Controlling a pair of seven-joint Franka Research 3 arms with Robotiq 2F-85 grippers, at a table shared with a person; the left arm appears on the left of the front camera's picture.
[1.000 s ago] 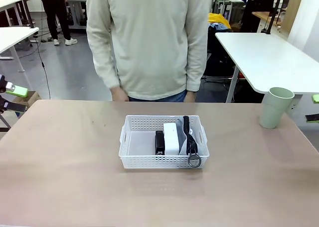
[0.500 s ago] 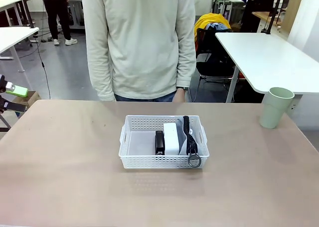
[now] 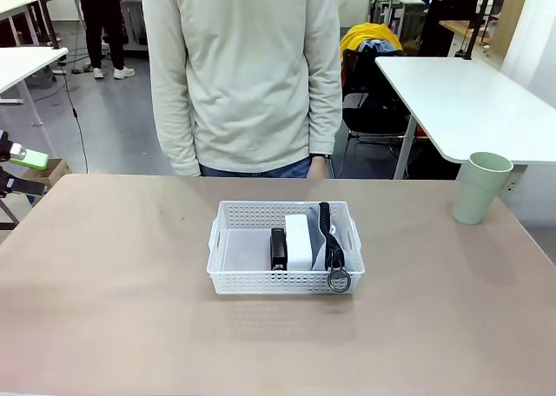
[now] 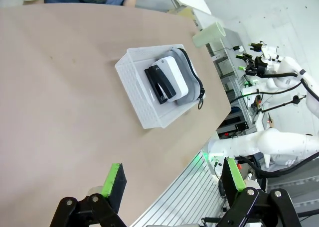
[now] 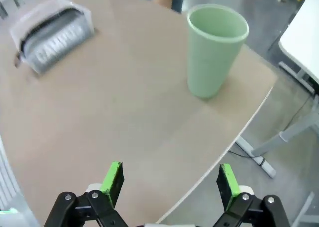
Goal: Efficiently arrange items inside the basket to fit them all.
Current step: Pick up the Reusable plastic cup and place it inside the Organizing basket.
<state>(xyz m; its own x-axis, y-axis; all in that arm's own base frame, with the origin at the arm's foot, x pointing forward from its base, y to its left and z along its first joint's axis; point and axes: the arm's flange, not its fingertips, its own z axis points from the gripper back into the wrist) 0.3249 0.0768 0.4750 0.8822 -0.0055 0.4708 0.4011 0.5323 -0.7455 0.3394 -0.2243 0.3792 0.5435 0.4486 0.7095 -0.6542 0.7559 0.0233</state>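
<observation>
Standing ahead of your wide-open, empty right claw (image 5: pixel 169 180): cup (image 5: pixel 214 53), near desk (image 5: pixel 99 117) edge. Left claw (image 4: pixel 174 177) likewise open, empty. Basket (image 5: pixel 19 32) beyond the cup, part-filled; a glancing touch could topple the cup off the desk.

white perforated basket (image 3: pixel 228 270), black stapler (image 3: pixel 278 248), white box (image 3: pixel 298 241), grey pouch (image 3: pixel 318 240), pale green cup (image 3: pixel 480 188), tan bench (image 3: pixel 113 266)

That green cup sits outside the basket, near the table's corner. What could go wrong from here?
The pale green cup stands close to the edge of the table; a clumsy approach by the open right gripper might knock it off. In the basket, the ring on the grey pouch hangs over the front wall and could snag.
</observation>
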